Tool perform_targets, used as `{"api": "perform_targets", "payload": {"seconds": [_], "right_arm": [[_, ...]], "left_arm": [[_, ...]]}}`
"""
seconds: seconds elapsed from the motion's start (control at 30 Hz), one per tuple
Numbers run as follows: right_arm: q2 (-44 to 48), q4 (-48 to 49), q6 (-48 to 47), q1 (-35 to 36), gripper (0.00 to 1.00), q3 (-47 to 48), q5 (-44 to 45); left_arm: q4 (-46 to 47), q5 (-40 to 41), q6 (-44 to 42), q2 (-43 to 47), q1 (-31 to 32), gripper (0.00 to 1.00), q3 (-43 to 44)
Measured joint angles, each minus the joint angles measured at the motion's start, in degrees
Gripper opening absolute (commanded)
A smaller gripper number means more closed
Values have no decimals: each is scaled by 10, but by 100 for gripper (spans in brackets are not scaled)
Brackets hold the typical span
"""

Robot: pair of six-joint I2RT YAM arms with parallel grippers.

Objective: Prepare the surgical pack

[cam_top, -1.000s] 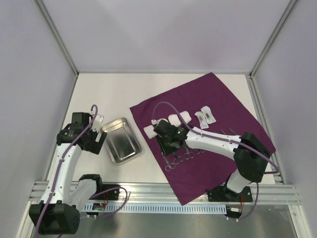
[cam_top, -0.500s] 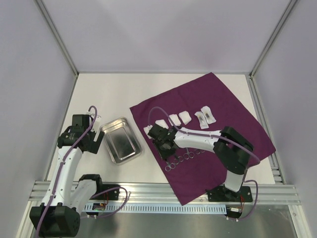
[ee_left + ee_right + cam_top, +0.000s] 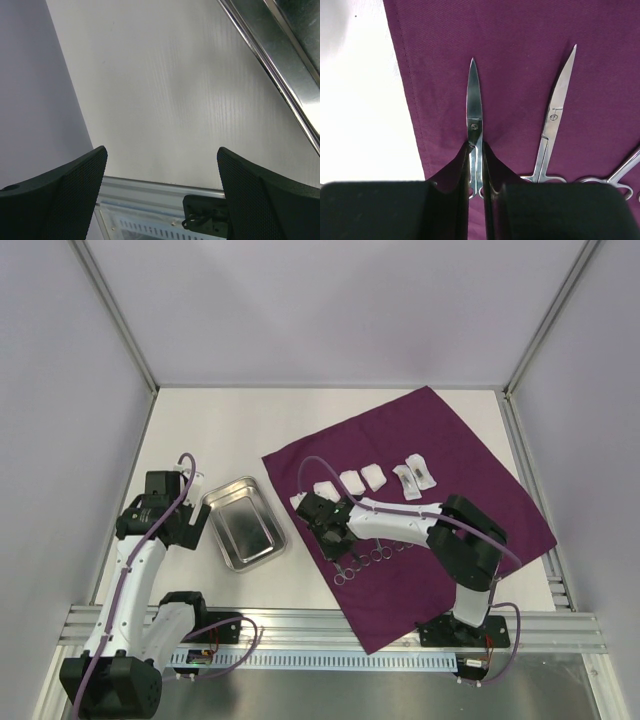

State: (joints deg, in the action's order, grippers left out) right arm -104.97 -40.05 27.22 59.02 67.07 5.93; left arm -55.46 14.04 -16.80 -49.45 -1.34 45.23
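Observation:
A dark purple cloth [image 3: 440,455] lies flat on the right half of the table. On it are white gauze pads [image 3: 362,478] and a row of steel instruments [image 3: 375,555]. A shiny steel tray [image 3: 243,523] sits on the bare table left of the cloth. My right gripper [image 3: 333,530] is down on the cloth's left part, shut on a pair of small steel scissors [image 3: 474,117] by the shanks. A second pair of scissors [image 3: 554,125] lies to its right. My left gripper [image 3: 160,200] is open and empty, left of the tray [image 3: 280,60].
Two small packets [image 3: 417,475] lie on the cloth behind the instruments. Aluminium frame posts and grey walls enclose the table. The cloth's left hem [image 3: 407,90] runs beside the scissors, with bare white table beyond it.
My right gripper came down onto the leftmost scissors and closed on them. My left gripper shifted slightly away from the tray.

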Motion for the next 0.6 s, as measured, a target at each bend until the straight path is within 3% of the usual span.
{"api": "perform_targets", "payload": {"seconds": [0.6], "right_arm": [[57,15,4,2,0,-2,16]], "left_arm": [[0,-2,0,2,0,100,0]]}}
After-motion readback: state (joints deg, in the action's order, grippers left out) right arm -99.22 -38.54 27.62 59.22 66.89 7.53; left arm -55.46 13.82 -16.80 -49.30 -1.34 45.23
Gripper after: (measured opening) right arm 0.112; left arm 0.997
